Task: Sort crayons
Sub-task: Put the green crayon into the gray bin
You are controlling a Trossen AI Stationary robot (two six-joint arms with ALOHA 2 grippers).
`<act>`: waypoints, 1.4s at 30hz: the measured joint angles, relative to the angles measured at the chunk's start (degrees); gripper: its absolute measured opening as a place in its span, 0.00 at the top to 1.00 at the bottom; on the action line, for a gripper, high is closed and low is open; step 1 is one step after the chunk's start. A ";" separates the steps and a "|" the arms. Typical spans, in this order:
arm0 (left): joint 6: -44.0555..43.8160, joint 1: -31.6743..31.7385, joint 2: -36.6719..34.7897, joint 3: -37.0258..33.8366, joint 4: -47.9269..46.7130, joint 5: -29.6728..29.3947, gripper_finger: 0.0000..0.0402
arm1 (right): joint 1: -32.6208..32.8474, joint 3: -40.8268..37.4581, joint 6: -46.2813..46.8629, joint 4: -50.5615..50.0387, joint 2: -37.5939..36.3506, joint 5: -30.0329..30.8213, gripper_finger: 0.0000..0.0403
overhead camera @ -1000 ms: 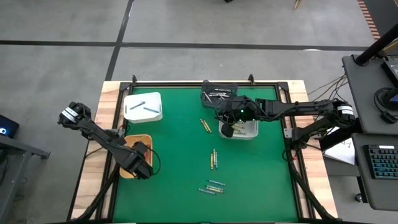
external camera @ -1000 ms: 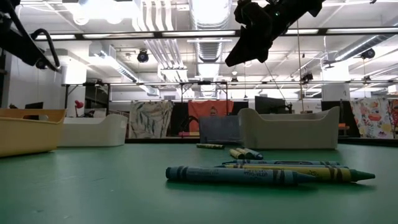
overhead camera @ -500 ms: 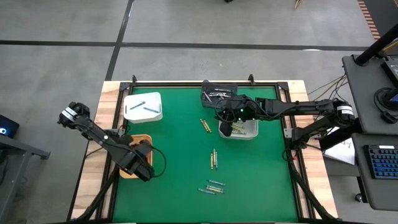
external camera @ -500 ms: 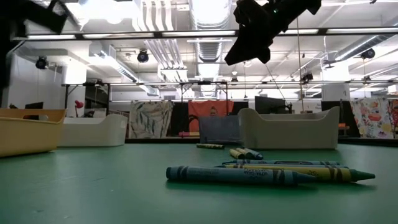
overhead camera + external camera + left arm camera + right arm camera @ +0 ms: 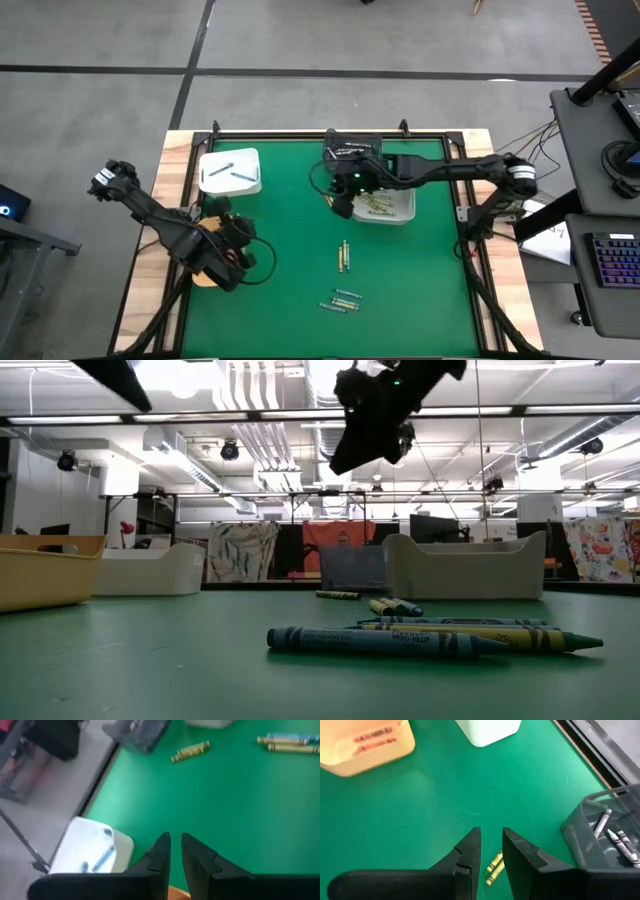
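Loose thin paper-wrapped crayons [image 5: 344, 256] lie mid-mat, light, stiff, prone to rolling, best pinched mid-shaft; right gripper [image 5: 491, 851], nearly closed and empty, hovers above a yellow pair [image 5: 493, 867].

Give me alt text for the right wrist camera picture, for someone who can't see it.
The right gripper, fingers nearly shut and empty, hangs over green table felt high above a pair of yellow crayons. A dark grey bin at one side holds grey-white crayons; an orange tray and a white tray sit farther off.
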 joint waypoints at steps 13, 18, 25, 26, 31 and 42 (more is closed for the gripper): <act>0.68 0.00 -11.06 -5.94 4.92 -12.52 0.99 | -0.02 15.52 -18.93 -9.20 15.16 0.43 0.83; 0.68 0.00 -11.55 -6.01 6.14 -16.64 0.99 | -0.22 15.41 -28.30 -10.37 17.41 0.44 0.83; 2.75 0.00 -11.24 -6.01 6.04 -20.87 0.99 | -0.37 15.36 -26.09 -8.34 20.22 4.09 0.80; 3.20 0.00 -11.24 -6.03 5.97 -21.15 0.99 | -0.39 15.36 -25.34 -8.23 20.52 5.38 0.79; 3.68 0.09 -11.26 -6.03 5.83 -24.70 0.99 | -0.48 15.42 -22.96 -7.38 22.97 7.96 0.70; 3.54 0.07 -11.22 -6.14 5.94 -28.28 0.99 | -0.92 15.91 -18.04 -8.05 28.83 7.91 0.65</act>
